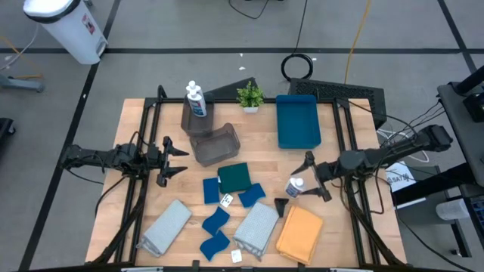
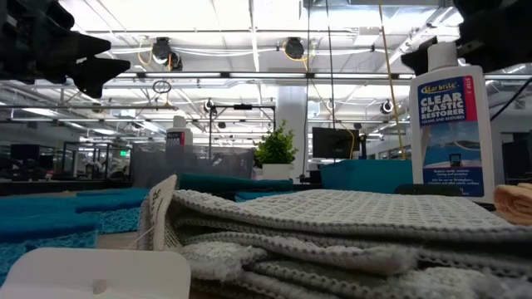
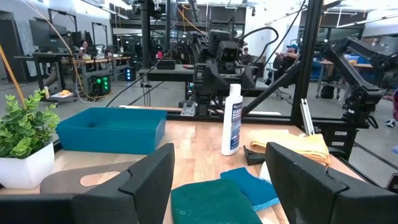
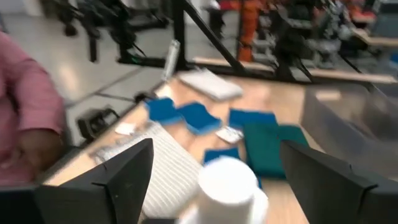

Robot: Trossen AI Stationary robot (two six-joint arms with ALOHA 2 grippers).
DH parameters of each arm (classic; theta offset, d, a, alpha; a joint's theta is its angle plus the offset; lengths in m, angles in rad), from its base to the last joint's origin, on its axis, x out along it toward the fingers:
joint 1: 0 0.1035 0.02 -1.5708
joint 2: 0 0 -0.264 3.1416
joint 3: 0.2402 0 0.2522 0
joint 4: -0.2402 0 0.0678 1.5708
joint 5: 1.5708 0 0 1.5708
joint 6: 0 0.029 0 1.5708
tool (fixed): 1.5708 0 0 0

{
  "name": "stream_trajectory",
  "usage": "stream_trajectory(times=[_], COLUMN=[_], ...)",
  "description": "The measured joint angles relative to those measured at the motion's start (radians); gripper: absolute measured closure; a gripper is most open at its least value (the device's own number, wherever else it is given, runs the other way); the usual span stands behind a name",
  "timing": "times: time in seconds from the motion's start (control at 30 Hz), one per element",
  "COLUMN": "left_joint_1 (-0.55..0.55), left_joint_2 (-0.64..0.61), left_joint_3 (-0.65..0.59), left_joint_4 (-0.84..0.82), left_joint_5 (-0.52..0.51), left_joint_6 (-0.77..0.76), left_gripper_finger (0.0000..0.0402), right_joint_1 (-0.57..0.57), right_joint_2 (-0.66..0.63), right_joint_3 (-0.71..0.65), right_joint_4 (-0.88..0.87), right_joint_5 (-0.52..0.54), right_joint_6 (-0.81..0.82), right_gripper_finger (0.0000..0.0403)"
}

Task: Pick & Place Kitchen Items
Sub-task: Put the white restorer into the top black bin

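A small white bottle [image 1: 295, 187] with a blue label stands upright on its base on the table, right of centre; the low view shows the bottle [image 2: 449, 116] too. My right gripper [image 1: 311, 177] is open just right of it. In the right wrist view its cap [image 4: 227, 186] shows between the fingers with a gap on each side. My left gripper [image 1: 181, 161] waits open at the table's left, holding nothing. A dark green cloth [image 1: 235, 177], several blue sponges [image 1: 215, 221], two grey cloths [image 1: 257, 225] and an orange cloth [image 1: 300, 234] lie flat toward the near edge.
At the back stand a blue tray [image 1: 298, 121], a potted plant [image 1: 250, 96] and two grey bins [image 1: 218, 143]; the farther bin holds one more bottle [image 1: 195, 98]. A person's pink sleeve [image 4: 25, 106] shows beyond the table's near edge.
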Motion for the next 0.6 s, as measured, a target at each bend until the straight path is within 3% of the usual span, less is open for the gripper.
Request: stream_trajectory(times=[0.27,0.6], left_joint_1=[0.0,0.0], left_joint_2=[0.0,0.0], left_joint_3=[0.0,0.0], left_joint_4=[0.0,0.0], left_joint_5=[0.0,0.0], left_joint_6=[0.0,0.0], left_gripper_finger=[0.0146,0.0146], right_joint_1=[0.0,0.0], right_joint_2=[0.014,0.014], right_joint_3=[0.0,0.0], right_joint_4=[-0.013,-0.03], right_joint_5=[0.055,0.128], right_joint_6=[0.036,0.037], right_gripper_finger=[0.0101,0.015])
